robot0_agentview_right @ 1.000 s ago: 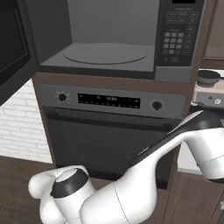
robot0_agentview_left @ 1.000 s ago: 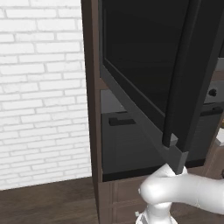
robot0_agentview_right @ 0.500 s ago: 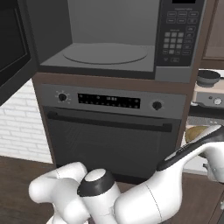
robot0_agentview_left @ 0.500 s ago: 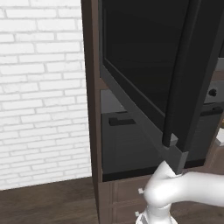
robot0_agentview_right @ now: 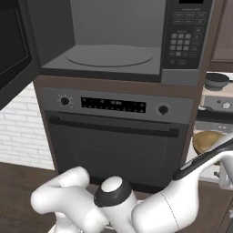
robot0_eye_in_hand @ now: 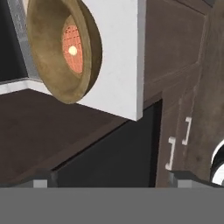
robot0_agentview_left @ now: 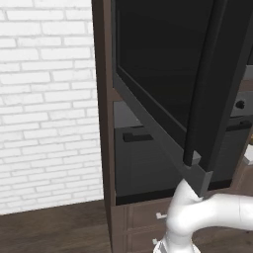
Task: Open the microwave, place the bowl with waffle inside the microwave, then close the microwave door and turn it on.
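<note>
Arm point(robot0_agentview_right: 182, 200) swung lower | bowl point(robot0_eye_in_hand: 65, 48) cut off at top | fingers point(robot0_eye_in_hand: 43, 178) spread, empty

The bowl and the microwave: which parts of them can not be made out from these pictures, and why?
- Bowl, right base view: its near side is hidden by the arm; the waffle is not visible there.
- Waffle, hand view: too small to see more than its grid pattern and a pale round pat.
- Microwave door, left base view: cut off by the top edge.
- Microwave keypad labels, right base view: too small to read.
- Hand, hand view: the finger tips barely show at the bottom edge.
</note>
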